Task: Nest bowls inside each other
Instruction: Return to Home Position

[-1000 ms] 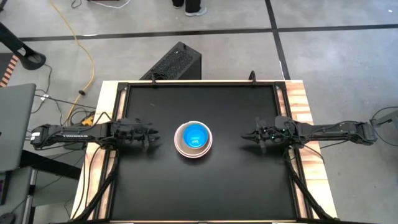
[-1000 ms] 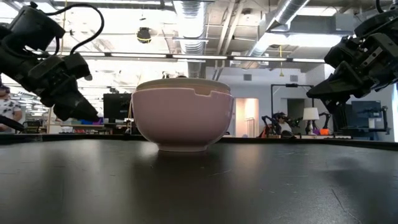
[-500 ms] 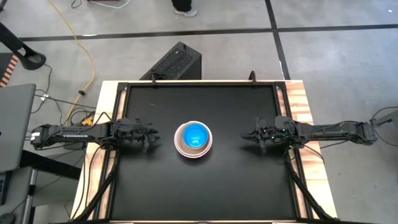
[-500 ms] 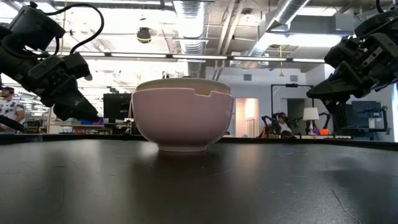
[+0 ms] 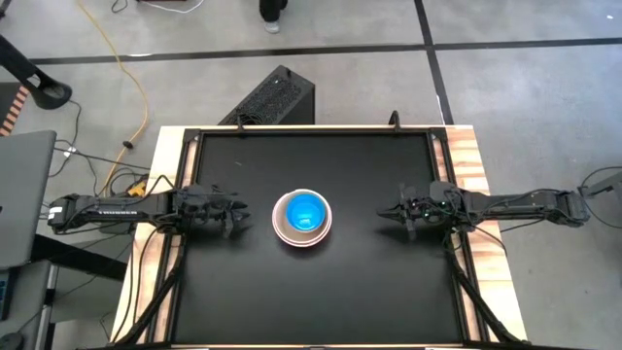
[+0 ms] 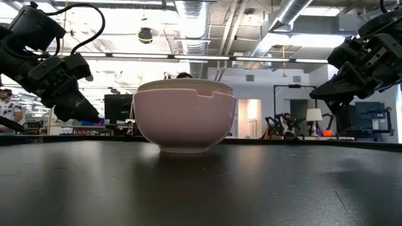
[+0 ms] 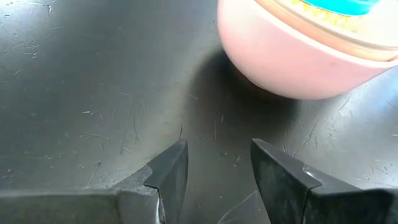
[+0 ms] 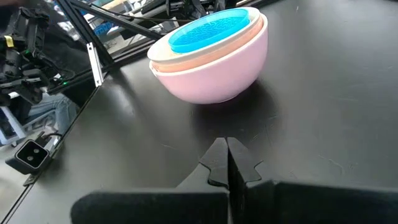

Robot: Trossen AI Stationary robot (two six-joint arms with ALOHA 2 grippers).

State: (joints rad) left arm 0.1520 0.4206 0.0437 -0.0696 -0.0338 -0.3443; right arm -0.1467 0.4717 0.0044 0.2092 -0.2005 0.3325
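Observation:
The bowls stand nested in one stack (image 5: 302, 219) at the middle of the black table: a pale pink bowl (image 6: 183, 119) rests by its base on the tabletop, a cream bowl (image 8: 205, 48) sits inside it, and a bright blue bowl (image 5: 305, 210) sits innermost. My left gripper (image 5: 240, 215) hovers open at the stack's left, a short way off, its fingers (image 7: 171, 168) empty. My right gripper (image 5: 386, 211) hovers shut at the stack's right, well apart from it (image 8: 225, 158).
A raised frame rims the black tabletop (image 5: 311, 292); bare wooden strips run along both sides (image 5: 471, 156). A dark box (image 5: 270, 97) stands on the floor beyond the far edge. Free tabletop lies all round the stack.

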